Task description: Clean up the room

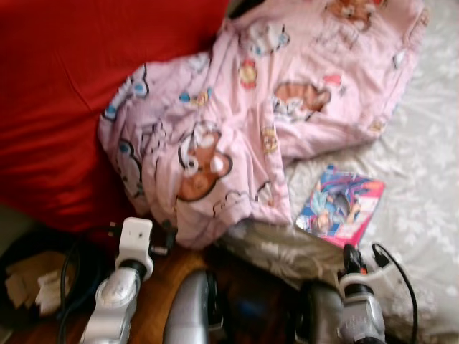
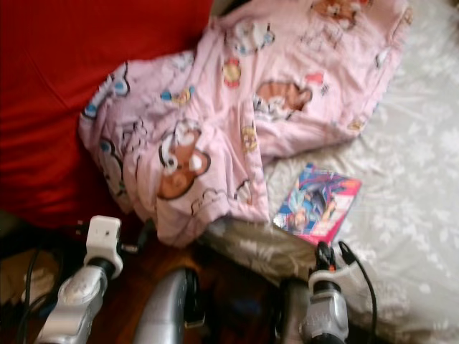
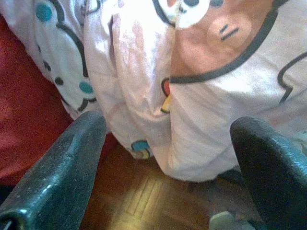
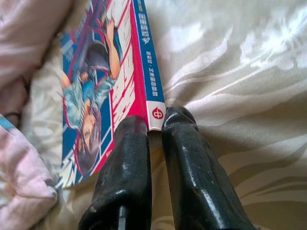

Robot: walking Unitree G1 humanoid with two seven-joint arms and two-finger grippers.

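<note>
Right hand point(image 4: 156, 122) fingers nearly closed, tips at comic book point(image 1: 339, 206) corner; book flat on white bedspread point(image 1: 423, 186), spine diagonal. Left hand point(image 3: 168, 139) wide open, empty, near pink duvet point(image 1: 237, 122); wood floor point(image 3: 144, 201).

Both head views are softly blurred, so the cover art of the pink-and-blue comic book point(image 1: 339, 206) cannot be read. The crumpled pink cartoon-print blanket point(image 1: 237, 122) runs off the frame at twelve o'clock. At eight o'clock, pale objects in a dark bin point(image 1: 32, 283) stay indistinct.

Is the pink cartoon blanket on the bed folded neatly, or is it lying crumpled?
Crumpled. The pink blanket lies bunched in uneven folds across the bed sheet and against the red cushion, one edge hanging over the bed's side.
</note>
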